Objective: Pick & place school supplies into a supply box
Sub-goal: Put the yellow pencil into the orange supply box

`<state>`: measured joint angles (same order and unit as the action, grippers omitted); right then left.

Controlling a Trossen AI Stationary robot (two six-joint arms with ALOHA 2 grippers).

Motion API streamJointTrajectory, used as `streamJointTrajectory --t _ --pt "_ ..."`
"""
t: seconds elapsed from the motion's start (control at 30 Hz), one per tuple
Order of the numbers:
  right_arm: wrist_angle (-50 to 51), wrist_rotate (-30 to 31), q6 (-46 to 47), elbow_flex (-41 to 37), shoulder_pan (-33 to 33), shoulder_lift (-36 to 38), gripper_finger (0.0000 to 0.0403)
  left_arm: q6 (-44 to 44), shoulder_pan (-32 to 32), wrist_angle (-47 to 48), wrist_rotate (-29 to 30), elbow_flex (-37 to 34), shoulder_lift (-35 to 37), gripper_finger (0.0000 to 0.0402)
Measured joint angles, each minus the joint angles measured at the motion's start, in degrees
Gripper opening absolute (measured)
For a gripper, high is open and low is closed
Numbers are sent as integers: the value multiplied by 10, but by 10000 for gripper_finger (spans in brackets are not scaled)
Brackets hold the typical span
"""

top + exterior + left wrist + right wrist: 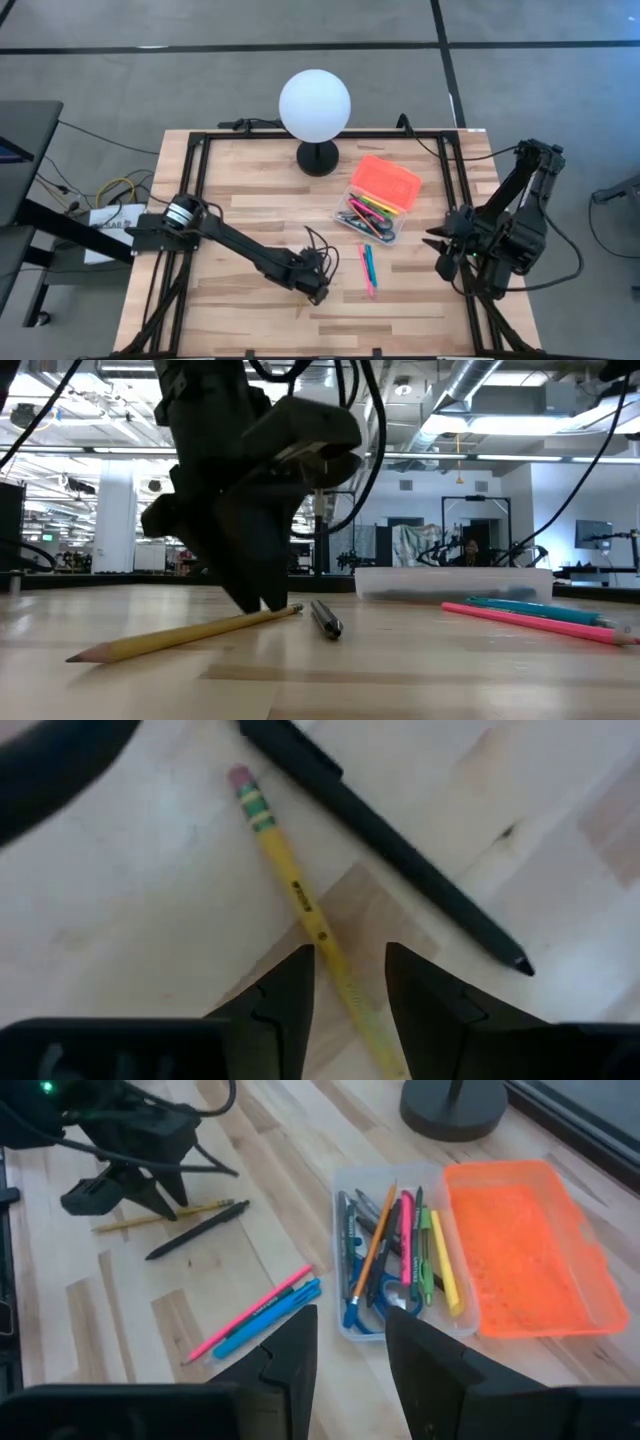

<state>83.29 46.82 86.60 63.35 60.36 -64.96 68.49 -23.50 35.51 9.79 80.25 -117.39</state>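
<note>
A yellow pencil [290, 890] and a black pen [400, 830] lie flat on the wooden table near its front middle. My left gripper [350, 982] points down over the pencil, open, one finger on each side of its shaft, the tips low at the table [262, 603]. The supply box [372, 212] is a clear tray holding several pens and blue-handled scissors [362, 1308]. Its orange lid [520, 1250] lies open beside it. A pink pen [250, 1312] and a blue pen [272, 1316] lie near the box. My right gripper [440, 255] hangs open above the table's right edge.
A white globe lamp [315, 105] on a black foot [318, 158] stands at the far middle of the table, behind the box. A black frame [200, 160] runs along the table's sides. Bare wood lies to the left of the pencil and along the near edge.
</note>
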Motion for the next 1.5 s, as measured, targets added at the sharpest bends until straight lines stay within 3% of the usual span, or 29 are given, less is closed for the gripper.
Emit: streamJointTrajectory --t 0.3,0.67,0.97,1.13,1.33,1.5 --pt "7 -2 0 0 0 0 113 10 4 15 -15 1 -7 138" --pt "7 -2 0 0 0 0 113 61 37 77 -100 2 -6 75" --pt "6 -4 0 0 0 0 113 19 36 85 -92 2 -6 9" --pt "7 -4 0 0 0 0 113 -27 36 98 -85 2 -6 15" --pt "7 -4 0 0 0 0 113 -30 36 177 -72 1 -6 12" --pt "7 -4 -1 0 0 0 113 -136 35 201 -61 0 -7 9"
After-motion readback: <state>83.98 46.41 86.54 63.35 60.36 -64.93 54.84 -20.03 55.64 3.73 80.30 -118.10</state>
